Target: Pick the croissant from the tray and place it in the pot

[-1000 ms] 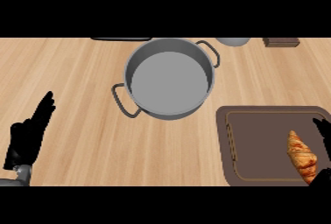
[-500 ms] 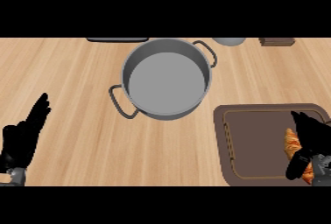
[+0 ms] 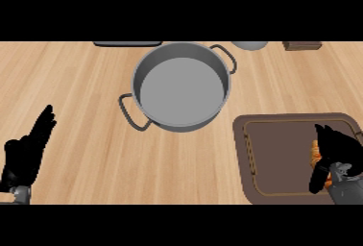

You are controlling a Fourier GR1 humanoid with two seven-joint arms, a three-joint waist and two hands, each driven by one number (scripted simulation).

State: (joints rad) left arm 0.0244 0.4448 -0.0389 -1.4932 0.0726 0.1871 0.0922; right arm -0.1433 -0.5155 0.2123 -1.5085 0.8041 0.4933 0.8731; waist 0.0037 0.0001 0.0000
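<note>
Croissant (image 3: 315,154) lies on the tray (image 3: 280,158), mostly hidden under our right hand (image 3: 339,153) (fingers spread over it, nothing held). We should curl around its middle before lifting toward the pot (image 3: 183,89).

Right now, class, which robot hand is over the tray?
The right robot hand, above the brown tray covering the croissant; the left robot hand rests over bare counter.

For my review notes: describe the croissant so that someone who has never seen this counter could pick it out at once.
Start at the big grey pot in the middle of the wooden counter, then drop to the brown tray at its lower right. The croissant lies near the tray's right edge, mostly hidden under the black right hand: it is the only orange-golden thing there.
</note>
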